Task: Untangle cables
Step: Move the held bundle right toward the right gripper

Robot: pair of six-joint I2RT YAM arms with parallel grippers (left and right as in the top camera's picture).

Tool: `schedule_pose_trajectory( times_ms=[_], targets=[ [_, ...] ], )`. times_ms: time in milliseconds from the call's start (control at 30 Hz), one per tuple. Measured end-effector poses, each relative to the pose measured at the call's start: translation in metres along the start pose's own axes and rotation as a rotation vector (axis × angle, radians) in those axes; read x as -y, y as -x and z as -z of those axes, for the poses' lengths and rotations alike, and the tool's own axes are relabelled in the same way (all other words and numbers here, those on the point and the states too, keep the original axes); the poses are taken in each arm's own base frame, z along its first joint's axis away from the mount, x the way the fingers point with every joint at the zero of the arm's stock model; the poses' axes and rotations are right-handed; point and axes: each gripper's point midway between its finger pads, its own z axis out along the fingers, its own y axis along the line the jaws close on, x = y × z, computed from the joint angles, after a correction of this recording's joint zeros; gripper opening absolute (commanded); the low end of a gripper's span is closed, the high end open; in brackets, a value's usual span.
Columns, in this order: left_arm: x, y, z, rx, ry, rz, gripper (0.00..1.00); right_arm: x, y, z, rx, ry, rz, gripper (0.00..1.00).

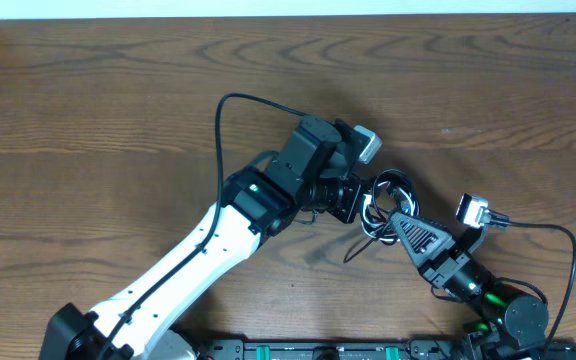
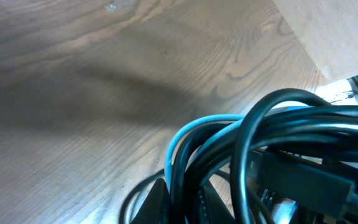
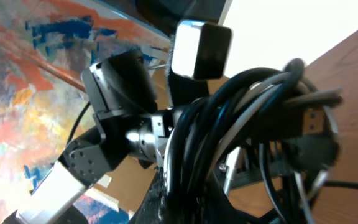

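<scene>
Tangled cables (image 1: 396, 186) gripped by left claw (image 1: 365, 208) and right claw (image 1: 391, 222) (wooden table (image 1: 118, 100) beneath).

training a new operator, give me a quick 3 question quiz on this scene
1. True or false: the cables lie spread out in separate straight lines.
2. Where do the left tool and right tool meet? A at the cables, B at the far left, C near the top edge.
3. Which arm has the white shell?
Key: 1 false; 2 A; 3 left arm.
</scene>
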Motion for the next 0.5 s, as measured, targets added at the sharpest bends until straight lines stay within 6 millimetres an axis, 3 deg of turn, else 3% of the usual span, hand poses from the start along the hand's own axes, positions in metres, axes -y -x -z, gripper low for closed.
schedule_pose_trajectory(
  times_ms=[200,400,500],
  targets=[
    [-0.008,0.005,0.000,0.018,0.069,0.020,0.07,-0.005,0.004,-0.001,0.019,0.024,0.018,0.01],
    [-0.043,0.017,0.019,0.100,0.253,0.192,0.08,0.001,0.009,-0.002,0.046,0.002,0.007,0.01],
    [-0.139,0.021,0.057,0.210,0.574,0.416,0.07,-0.038,0.011,0.002,0.060,0.143,0.097,0.01]
  ],
)
